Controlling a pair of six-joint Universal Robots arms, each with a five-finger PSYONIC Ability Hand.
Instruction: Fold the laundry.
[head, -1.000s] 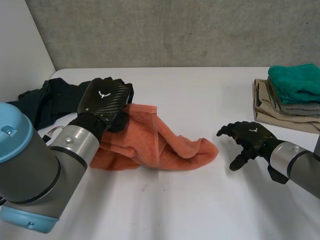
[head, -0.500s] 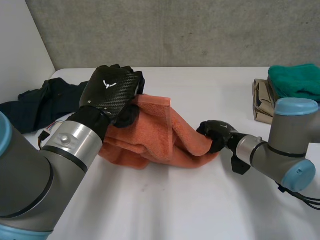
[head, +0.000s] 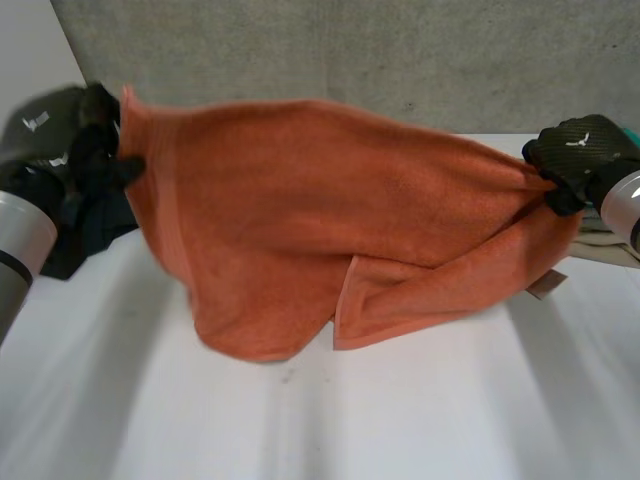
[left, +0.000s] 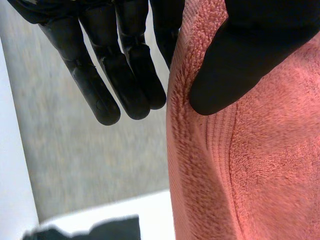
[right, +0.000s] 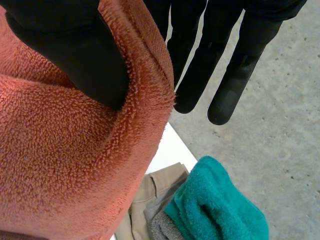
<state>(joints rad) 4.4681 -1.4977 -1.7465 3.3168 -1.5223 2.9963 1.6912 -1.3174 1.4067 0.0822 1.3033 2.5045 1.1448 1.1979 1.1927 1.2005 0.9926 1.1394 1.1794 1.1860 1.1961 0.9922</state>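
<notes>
Head view: at the upper left of the frame, your left robot hand pinches one upper corner of the orange terry-cloth towel. The left wrist view shows how: the thumb presses the banded edge against one finger, and the other fingers stay straight beside it. Below that robot hand, a dark crumpled garment lies on the white tabletop.

The towel hangs spread across the middle of the frame, clear of the tabletop along most of its width. Whether the lowest bulge brushes the surface, you cannot tell. Its long axis runs left to right, and the top edge slopes gently down toward the right. One lower flap is doubled up at the lower centre.

At the upper right, your right robot hand clamps the opposite corner between thumb and finger in the same way. Beyond its fingertips in the right wrist view sit a folded teal towel and folded beige cloth.

Holding both corners apart likely serves to stretch the towel flat, so you can lay it down square for folding.
</notes>
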